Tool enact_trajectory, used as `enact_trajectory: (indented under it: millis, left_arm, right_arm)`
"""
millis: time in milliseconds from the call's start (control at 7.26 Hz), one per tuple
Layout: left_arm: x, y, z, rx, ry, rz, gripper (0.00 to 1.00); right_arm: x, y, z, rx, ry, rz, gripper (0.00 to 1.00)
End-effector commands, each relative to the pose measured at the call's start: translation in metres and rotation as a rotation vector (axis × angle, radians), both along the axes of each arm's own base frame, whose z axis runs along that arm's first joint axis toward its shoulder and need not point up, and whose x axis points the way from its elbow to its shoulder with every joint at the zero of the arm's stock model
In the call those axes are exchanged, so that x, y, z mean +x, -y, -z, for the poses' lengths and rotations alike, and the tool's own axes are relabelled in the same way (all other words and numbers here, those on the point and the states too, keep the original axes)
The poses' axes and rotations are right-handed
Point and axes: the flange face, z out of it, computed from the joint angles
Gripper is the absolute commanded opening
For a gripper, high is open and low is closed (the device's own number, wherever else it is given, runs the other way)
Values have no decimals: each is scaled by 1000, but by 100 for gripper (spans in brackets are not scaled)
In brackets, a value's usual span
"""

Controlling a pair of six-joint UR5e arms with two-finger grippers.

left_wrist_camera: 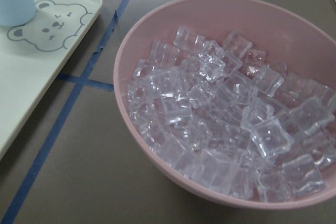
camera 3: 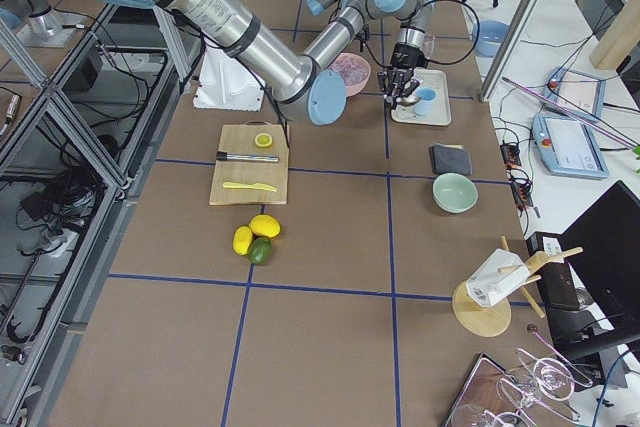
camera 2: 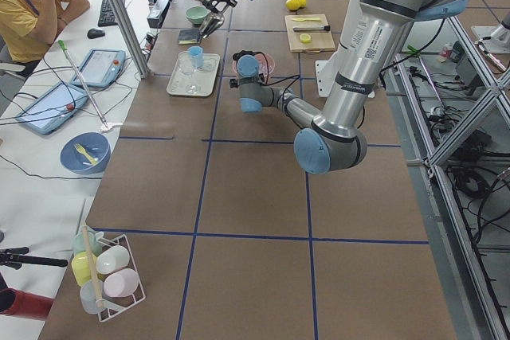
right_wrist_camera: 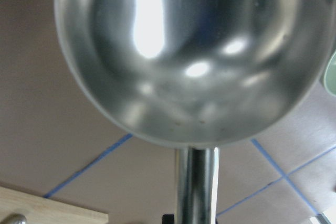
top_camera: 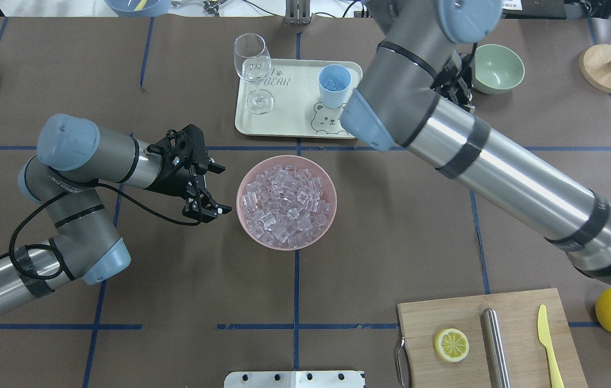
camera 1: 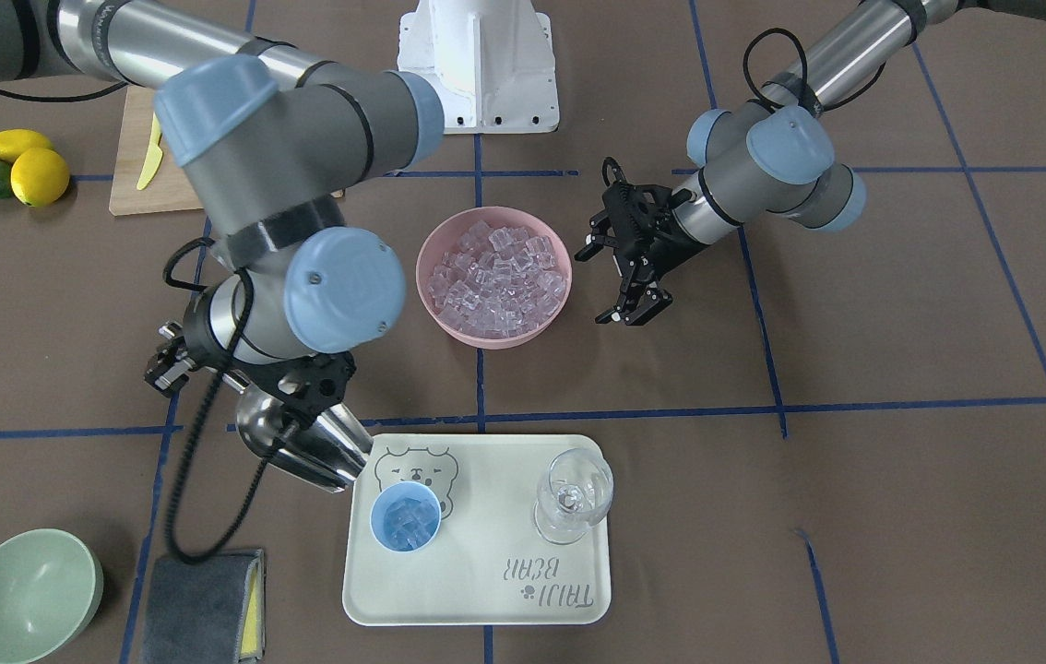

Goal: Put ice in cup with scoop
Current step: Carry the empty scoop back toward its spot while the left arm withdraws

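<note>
The right arm (camera 1: pixel 292 175) is reaching across the brown worktop (camera 1: pixel 901 516) from the robot's side, folding at the elbow and turning its wrist down at the corner of the tray (camera 1: pixel 486 590) that carries the bear drawing. The left arm (camera 1: pixel 763 175) is bending low on the robot's side of the tray, well apart from it, with its forearm close to level.

Bare worktop is lying open around the tray's robot-left end and its outer long edge. The right arm is crowding only the bear corner.

The pink bowl (camera 1: pixel 435 304) is sitting between the tray and the robot's base, clear of the tray's rim and holding a heap of ice (camera 1: pixel 497 277).

The right hand (camera 1: pixel 297 406) is clenching the scoop (camera 1: pixel 315 447), holding it off the worktop with its mouth tipping over the tray's edge toward the cup (camera 1: pixel 405 518).

The left hand (top_camera: pixel 223 188) is hanging released and empty, fingers spread.

The wine glass (camera 1: pixel 572 493) is standing upright on the tray's opposite end.

The cup is standing upright on the tray beside the bear drawing, with several cubes in it.
</note>
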Motion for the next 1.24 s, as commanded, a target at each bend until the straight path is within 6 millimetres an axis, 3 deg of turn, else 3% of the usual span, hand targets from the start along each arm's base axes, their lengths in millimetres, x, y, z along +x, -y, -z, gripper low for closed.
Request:
enact_trajectory:
  millis: [0,138,413,551,689,826,964,1102]
  left_arm:
    - [-25,18,-14,-17,24,47,100]
    - [-45,31,-23,-33,38,75,100]
    - [-76,67,-52,-177,197,158,100]
    - [-110,93,-60,-245,255,222,100]
    - [-141,100,-92,-314,312,263,100]
    - [-174,95,-116,-344,328,299,100]
    - [-219,75,-150,-387,353,341,100]
    - [-247,75,-168,-420,364,376,100]
  right_arm:
    - [51,-57,-30,-105,80,-359,0]
    - [65,-84,-46,-152,126,-493,0]
    - [68,-107,-108,-228,209,-699,0]
    - [79,-124,-140,-256,239,-697,0]
    - [82,-142,-156,-266,251,-677,0]
    - [78,-156,-172,-281,224,-659,0]
    - [74,-168,-188,-293,200,-640,0]
    - [70,-175,-196,-302,183,-632,0]
